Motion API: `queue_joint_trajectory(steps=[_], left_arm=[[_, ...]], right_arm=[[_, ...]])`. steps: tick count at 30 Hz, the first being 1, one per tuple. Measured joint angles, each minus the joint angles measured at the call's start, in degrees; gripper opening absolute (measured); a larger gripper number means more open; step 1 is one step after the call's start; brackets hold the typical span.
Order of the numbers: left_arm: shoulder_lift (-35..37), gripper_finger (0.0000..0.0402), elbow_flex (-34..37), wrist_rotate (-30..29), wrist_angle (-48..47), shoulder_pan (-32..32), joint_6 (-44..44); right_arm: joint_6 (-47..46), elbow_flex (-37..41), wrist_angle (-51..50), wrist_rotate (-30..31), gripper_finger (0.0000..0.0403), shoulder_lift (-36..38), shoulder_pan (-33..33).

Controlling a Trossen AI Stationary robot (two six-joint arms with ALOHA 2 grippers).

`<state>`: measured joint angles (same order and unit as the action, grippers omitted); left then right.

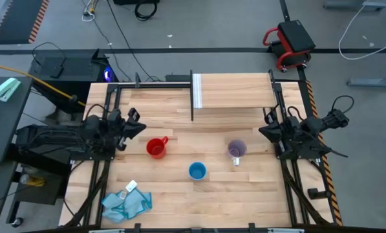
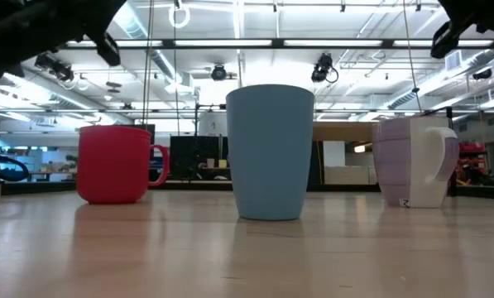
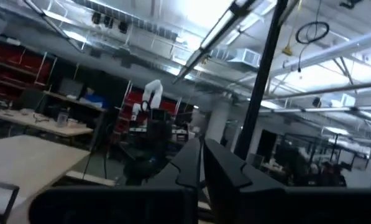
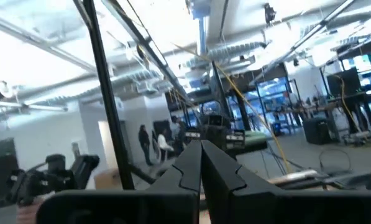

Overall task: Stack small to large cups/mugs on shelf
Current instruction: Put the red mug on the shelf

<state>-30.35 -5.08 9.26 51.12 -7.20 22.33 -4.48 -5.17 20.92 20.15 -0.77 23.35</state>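
Observation:
Three mugs stand upright on their bases on the wooden table: a red mug (image 1: 156, 147) (image 2: 114, 164) at the left, a blue mug (image 1: 197, 171) (image 2: 269, 153) nearest the front, and a lilac mug (image 1: 236, 150) (image 2: 412, 161) at the right. The light-wood shelf (image 1: 235, 90) stands at the table's far side with nothing on it. My left gripper (image 1: 138, 126) (image 3: 201, 168) is raised at the table's left edge, shut and holding nothing. My right gripper (image 1: 265, 131) (image 4: 201, 165) is raised at the right edge, also shut and holding nothing. Both point up, away from the table.
A light-blue cloth (image 1: 125, 204) with a small white tag lies crumpled at the table's near left corner. Black frame posts (image 1: 192, 97) rise along the shelf's left side and at the table's edges. Bare wood lies between the mugs and the shelf.

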Motion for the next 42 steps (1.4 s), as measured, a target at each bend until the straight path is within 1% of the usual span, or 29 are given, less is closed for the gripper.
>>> queue_joint_trajectory(steps=[3,6,9,12,15,18,20,22,24,28,32,37,40,42], left_arm=[[0.00,0.0035,-5.04,-0.02,-10.26,0.96,-3.82],[-0.25,0.0040,-11.77,-1.11,-24.94,1.97,-7.11],[-1.46,0.0043,-18.58,-4.44,-38.81,2.99,-8.66],[-3.04,0.0043,-24.80,-8.78,-51.95,3.75,-7.72],[-4.55,0.0044,-30.02,-15.05,-64.83,4.51,-3.47],[-6.26,0.0042,-33.95,-22.93,-77.90,4.99,4.79],[-7.42,0.0039,-35.64,-26.83,-86.80,4.99,11.18],[-8.47,0.0037,-36.50,-28.43,-94.32,4.96,16.44],[-9.40,0.0037,-36.59,-28.54,-99.76,5.00,20.70],[-11.64,0.0042,-36.59,-28.22,-107.65,5.85,27.25],[-14.71,0.0051,-36.59,-24.85,-112.21,7.20,31.30],[-20.03,0.0070,-36.59,-19.58,-111.28,10.63,34.09],[-23.43,0.0086,-36.57,-18.41,-109.53,13.14,34.52],[-25.43,0.0097,-36.55,-18.40,-106.76,14.40,34.53]], right_arm=[[-0.01,-0.33,1.08,-2.94,0.0016,-0.01,0.00],[0.38,-2.46,0.96,-7.00,0.0016,-0.57,0.02],[1.59,-6.28,-2.82,-8.18,0.0018,-2.38,0.02],[2.90,-11.27,-7.28,-7.74,0.0025,-5.81,0.02],[3.20,-16.56,-11.28,-6.10,0.0039,-10.94,0.02],[3.19,-22.35,-16.46,-2.60,0.0058,-17.29,0.02],[2.52,-26.54,-20.94,0.61,0.0071,-21.89,0.02],[1.81,-30.85,-25.54,2.51,0.0081,-26.69,-0.03],[1.57,-35.06,-29.21,2.57,0.0088,-31.64,-0.17],[0.04,-43.13,-36.15,2.51,0.0092,-41.74,-2.31],[-1.07,-50.50,-44.65,2.48,0.0090,-51.51,-7.17],[-2.70,-56.74,-52.80,1.12,0.0090,-61.24,-13.35],[-3.29,-57.73,-54.92,-1.73,0.0090,-64.90,-15.55],[-3.33,-57.71,-55.27,-2.37,0.0090,-66.55,-16.38]])
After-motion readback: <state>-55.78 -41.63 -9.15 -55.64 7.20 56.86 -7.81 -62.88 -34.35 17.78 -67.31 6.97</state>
